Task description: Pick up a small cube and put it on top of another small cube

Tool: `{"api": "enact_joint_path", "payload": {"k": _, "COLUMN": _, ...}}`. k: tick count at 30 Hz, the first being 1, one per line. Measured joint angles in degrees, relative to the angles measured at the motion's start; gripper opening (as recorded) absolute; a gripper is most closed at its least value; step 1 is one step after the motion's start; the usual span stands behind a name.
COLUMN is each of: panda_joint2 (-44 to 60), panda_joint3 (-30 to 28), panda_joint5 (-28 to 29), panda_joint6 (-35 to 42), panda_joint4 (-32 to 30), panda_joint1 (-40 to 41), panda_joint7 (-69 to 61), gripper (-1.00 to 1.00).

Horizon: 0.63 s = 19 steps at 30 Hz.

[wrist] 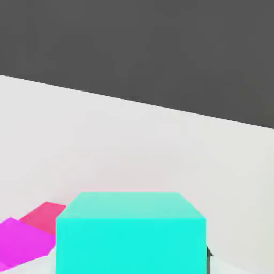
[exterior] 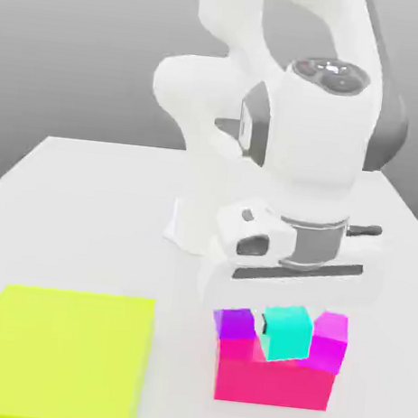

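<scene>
1. Gripper [exterior: 283,334] points down, its fingers closed on the cyan cube [exterior: 287,333].
2. That cube is small, plain and turquoise, clamped between the fingertips.
3. Behind and below it sit a purple cube [exterior: 233,323], a magenta cube [exterior: 329,341] and a pink block [exterior: 272,381].

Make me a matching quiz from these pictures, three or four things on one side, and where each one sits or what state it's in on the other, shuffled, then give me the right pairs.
Things:
1. cyan cube
2. yellow block
3. pink block
4. gripper

Places or states:
A. flat on the table, at the exterior view's left
B. shut on a cube, pointing down
C. held off the table, in front of the purple cube
D. on the table at the exterior view's right, under the arm

Pairs: 1-C, 2-A, 3-D, 4-B
</scene>
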<state>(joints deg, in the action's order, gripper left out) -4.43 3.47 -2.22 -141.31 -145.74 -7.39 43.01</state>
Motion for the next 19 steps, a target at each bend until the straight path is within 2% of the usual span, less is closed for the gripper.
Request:
{"api": "enact_joint_path", "payload": {"k": 8, "panda_joint2": -15.95, "panda_joint3": -0.97, "panda_joint5": 0.41, "panda_joint6": 4.60, "panda_joint4": -11.34, "panda_joint1": 1.26, "panda_joint7": -1.33, "gripper": -1.00}}
{"api": "enact_joint_path", "payload": {"k": 13, "panda_joint2": -9.57, "panda_joint3": -0.66, "panda_joint5": 0.81, "panda_joint6": -5.20, "panda_joint4": -14.78, "panda_joint1": 1.75, "panda_joint7": -1.21, "gripper": -1.00}}
{"api": "enact_joint_path", "payload": {"k": 14, "panda_joint2": -8.34, "panda_joint3": -0.62, "panda_joint5": 0.87, "panda_joint6": -6.81, "panda_joint4": -15.15, "panda_joint1": 1.79, "panda_joint7": -1.15, "gripper": 1.00}}
{"api": "enact_joint_path", "payload": {"k": 19, "panda_joint2": -8.34, "panda_joint3": -0.62, "panda_joint5": 0.87, "panda_joint6": -6.81, "panda_joint4": -15.15, "panda_joint1": 1.79, "panda_joint7": -1.15, "gripper": 1.00}}
